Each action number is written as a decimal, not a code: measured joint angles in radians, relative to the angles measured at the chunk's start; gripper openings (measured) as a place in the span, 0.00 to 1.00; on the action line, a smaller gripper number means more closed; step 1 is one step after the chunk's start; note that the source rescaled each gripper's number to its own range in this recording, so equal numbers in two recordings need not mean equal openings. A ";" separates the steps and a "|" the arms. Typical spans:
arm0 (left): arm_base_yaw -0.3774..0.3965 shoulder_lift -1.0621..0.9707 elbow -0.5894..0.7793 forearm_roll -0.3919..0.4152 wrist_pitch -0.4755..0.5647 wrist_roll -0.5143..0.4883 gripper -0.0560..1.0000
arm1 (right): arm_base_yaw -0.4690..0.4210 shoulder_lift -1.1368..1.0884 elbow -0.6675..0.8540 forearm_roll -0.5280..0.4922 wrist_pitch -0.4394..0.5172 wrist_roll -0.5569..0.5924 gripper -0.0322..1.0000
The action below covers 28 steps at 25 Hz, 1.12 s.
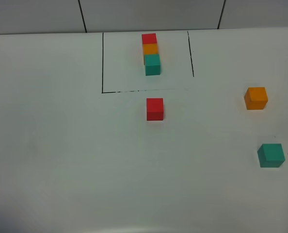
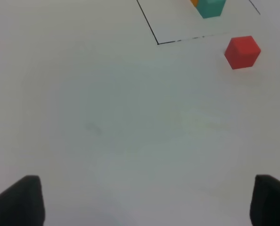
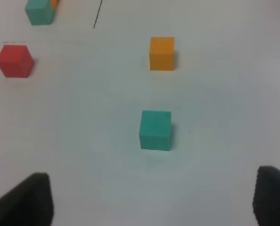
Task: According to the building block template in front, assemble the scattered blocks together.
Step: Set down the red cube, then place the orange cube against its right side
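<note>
While the left gripper [image 2: 144,201] and right gripper [image 3: 147,197] are spread wide and empty, the teal block [image 3: 155,130] looks light and hard, so pinch its flat sides.

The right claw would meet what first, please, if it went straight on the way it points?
Probably the loose teal cube, nearly centred ahead of the open right claw; the orange cube lies beyond it. The claw's height is unclear.

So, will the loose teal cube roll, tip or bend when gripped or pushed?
Probably not. The teal cube looks solid, with flat faces and sharp edges, so it should stay stiff in a grip. It sits flat on the table, so a push would likely slide or turn it, not roll it. Its matte surface suggests little slipping.
</note>
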<state>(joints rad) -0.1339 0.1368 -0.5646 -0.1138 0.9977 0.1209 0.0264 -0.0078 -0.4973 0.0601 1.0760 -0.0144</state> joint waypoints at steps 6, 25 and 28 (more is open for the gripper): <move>0.000 -0.133 0.043 0.000 0.029 0.000 0.82 | 0.000 0.000 0.000 0.000 0.000 0.000 0.73; 0.033 -0.139 0.059 -0.001 0.050 -0.005 0.53 | 0.000 0.000 0.000 0.001 0.000 0.000 0.73; 0.065 -0.139 0.059 -0.001 0.050 -0.006 0.49 | 0.000 0.000 0.000 0.001 0.000 0.000 0.73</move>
<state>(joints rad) -0.0686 -0.0024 -0.5051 -0.1148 1.0476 0.1149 0.0264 -0.0078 -0.4973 0.0611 1.0760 -0.0145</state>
